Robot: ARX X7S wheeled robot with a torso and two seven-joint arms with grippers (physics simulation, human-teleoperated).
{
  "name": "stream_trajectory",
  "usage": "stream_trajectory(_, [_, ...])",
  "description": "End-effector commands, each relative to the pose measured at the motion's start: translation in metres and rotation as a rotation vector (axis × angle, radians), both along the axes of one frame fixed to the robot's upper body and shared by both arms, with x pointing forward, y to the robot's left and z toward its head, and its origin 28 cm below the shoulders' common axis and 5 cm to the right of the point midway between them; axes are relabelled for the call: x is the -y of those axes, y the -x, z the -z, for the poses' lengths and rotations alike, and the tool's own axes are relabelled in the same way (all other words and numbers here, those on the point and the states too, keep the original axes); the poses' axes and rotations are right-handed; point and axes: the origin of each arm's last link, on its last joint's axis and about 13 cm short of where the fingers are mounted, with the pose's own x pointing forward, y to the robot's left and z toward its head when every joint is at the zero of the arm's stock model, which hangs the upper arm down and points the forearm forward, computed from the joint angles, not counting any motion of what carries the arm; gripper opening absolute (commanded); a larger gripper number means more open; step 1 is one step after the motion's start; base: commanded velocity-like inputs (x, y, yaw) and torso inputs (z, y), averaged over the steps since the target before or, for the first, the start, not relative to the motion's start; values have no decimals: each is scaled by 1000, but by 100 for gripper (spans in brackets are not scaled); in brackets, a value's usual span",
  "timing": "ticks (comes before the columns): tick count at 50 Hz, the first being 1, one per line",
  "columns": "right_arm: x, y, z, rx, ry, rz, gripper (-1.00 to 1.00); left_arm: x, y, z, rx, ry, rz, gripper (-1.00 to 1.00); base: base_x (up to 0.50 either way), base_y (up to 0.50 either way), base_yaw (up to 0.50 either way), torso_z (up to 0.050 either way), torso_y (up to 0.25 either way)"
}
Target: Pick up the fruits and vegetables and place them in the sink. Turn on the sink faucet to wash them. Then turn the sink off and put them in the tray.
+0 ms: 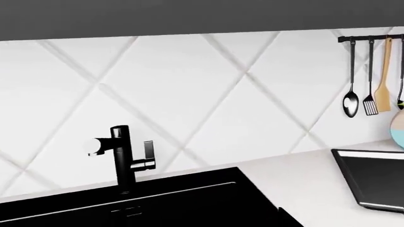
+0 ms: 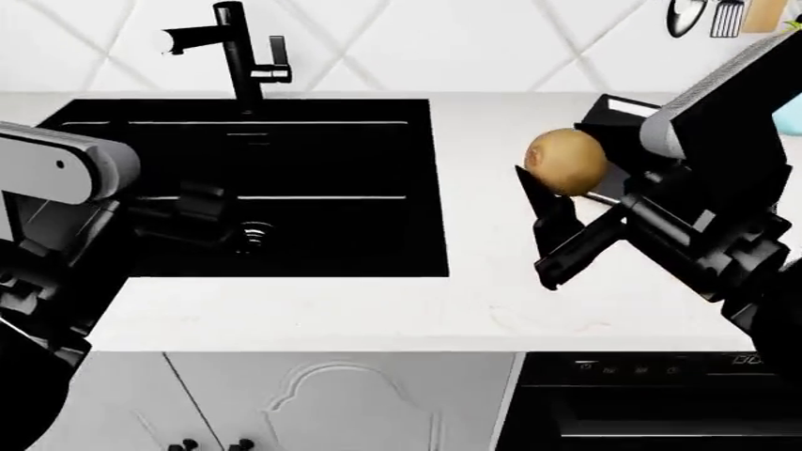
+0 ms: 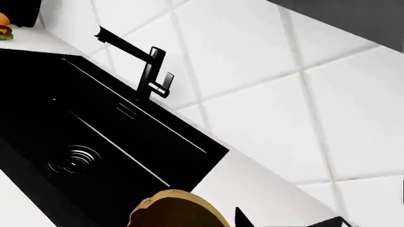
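Observation:
An olive-brown kiwi hangs above the white counter, to the right of the sink. My right gripper is shut on it, and one dark finger shows beside it. The right wrist view shows the kiwi close up over the counter near the basin's corner. My left gripper is held up above the black sink, pointing toward the back wall; its jaws are dark against the basin and unreadable. The black faucet stands behind the sink, its lever at the side. The black tray lies right of the sink.
A hamburger sits on the counter beyond the sink's far end. Utensils hang on a wall rail above the tray. A pale blue round object leans behind the tray. A dark appliance front sits under the counter's right part.

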Motion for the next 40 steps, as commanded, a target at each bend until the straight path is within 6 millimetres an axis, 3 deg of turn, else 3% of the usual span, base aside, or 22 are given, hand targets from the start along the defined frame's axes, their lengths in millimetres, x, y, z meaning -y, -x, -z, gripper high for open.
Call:
stream_trajectory(1, [-11,3,-10,108,-15,-63,-100,-9,2,-7,3,13,-27,100,0,500,0,0,0])
stream_trajectory(40, [-18,-2,3,100,-6,-81,-100,-9,4,-9,12,2,-17,100,0,500,0,0,0])
